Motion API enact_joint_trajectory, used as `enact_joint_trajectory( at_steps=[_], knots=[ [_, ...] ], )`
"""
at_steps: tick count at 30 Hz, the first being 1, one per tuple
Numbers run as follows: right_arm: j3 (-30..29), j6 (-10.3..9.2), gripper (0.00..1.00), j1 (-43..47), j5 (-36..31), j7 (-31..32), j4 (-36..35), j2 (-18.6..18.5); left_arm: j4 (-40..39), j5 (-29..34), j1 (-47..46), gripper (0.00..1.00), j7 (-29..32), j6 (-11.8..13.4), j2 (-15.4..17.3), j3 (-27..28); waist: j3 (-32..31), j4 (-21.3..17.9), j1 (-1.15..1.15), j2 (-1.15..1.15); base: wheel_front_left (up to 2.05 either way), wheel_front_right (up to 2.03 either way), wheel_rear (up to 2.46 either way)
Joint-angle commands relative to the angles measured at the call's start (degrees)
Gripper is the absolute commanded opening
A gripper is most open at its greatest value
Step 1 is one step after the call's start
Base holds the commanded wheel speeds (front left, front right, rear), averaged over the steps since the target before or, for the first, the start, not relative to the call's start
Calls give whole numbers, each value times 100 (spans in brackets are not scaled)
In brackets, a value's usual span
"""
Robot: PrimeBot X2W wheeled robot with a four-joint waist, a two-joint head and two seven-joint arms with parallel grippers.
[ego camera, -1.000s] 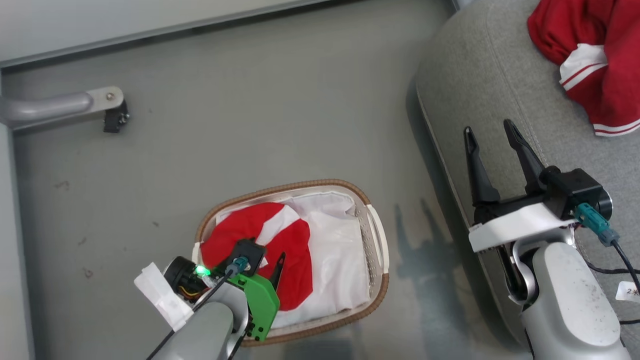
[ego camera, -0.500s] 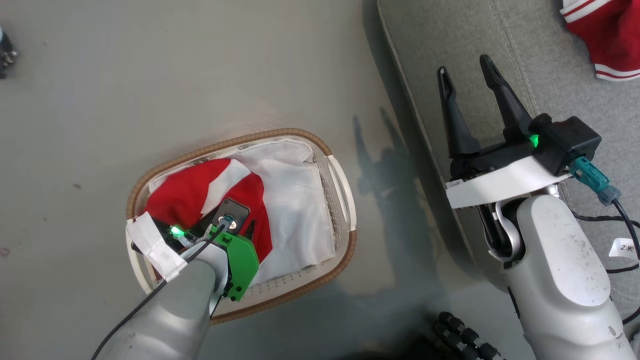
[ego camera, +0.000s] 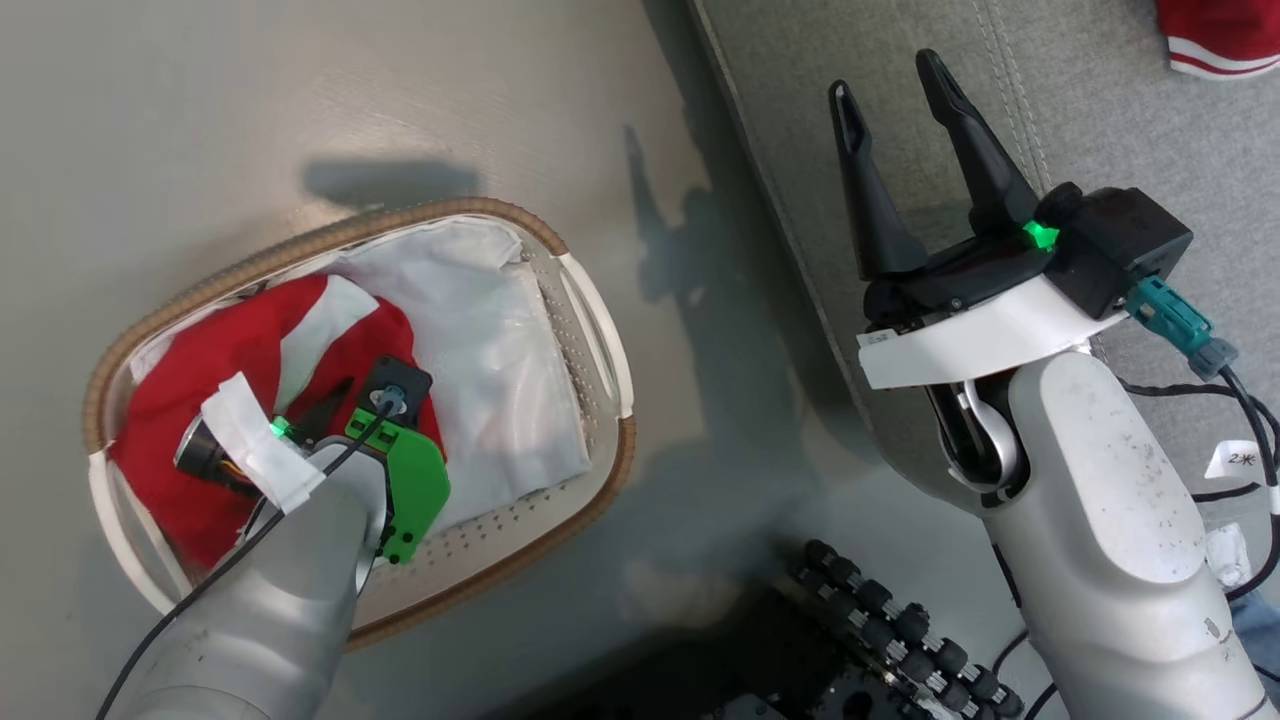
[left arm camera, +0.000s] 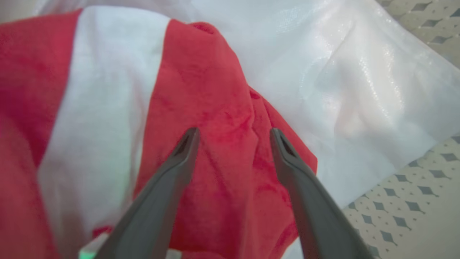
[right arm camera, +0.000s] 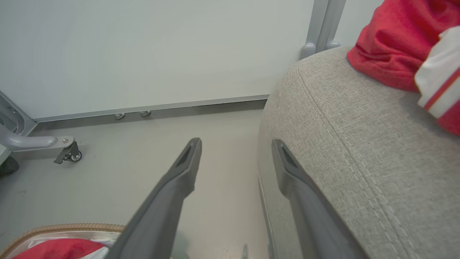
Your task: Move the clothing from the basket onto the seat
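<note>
The left arm angles steeply down into the oval basket (ego camera: 330, 228) with its brown woven rim. The left gripper (left arm camera: 233, 135), fingers spread, sits on or just above the fleecy red clothing (left arm camera: 215, 90) lying there beside the glossy white liner (left arm camera: 323, 54). The right gripper (ego camera: 888, 78), also parted and empty, hovers over the seat (ego camera: 1090, 110) and its grey weave.

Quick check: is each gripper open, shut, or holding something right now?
Left gripper: open, fingers down at the red garment in the basket.
Right gripper: open, empty, by the seat edge.
</note>
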Motion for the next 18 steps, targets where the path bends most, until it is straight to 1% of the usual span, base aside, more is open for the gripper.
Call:
enact_joint_trajectory(
  at_steps=[1,8,11,12,13,14,15,16,17,18],
  knots=[
    [36,-6,100,-88,65,-1,-44,-5,28,-29,-121,100,44,86,105,-8,253,-265,-1,0,0,0,0],
    [116,-7,100,-129,185,-1,-125,-6,50,-94,-160,100,201,454,234,33,360,-413,-1,0,0,0,0],
    [139,-6,100,-114,230,-1,-139,-6,57,-117,-171,100,237,512,283,31,400,-458,-1,0,0,0,0],
    [146,-7,100,-106,243,-1,-144,-7,57,-119,-176,95,208,509,299,32,412,-475,-1,0,0,0,0],
    [152,-7,100,-98,245,-1,-148,-7,57,-129,-179,81,216,521,309,34,421,-488,-1,0,0,0,0],
    [158,-7,100,-89,255,-1,-152,-6,60,-138,-180,50,246,521,321,22,432,-503,-1,0,0,0,0],
    [162,-7,100,-83,268,-1,-154,-6,61,-149,-178,45,255,531,329,20,439,-513,-1,0,0,0,0],
    [167,-7,100,-78,281,-1,-154,-6,62,-160,-178,27,260,550,340,22,445,-524,-1,0,0,0,0],
    [169,-7,100,-75,288,-1,-151,-6,64,-154,-178,17,269,558,347,17,446,-528,-1,0,0,0,0],
    [168,-7,100,-71,292,-1,-143,-6,63,-156,-177,0,279,560,351,3,444,-529,-1,0,0,0,0]
  ],
)
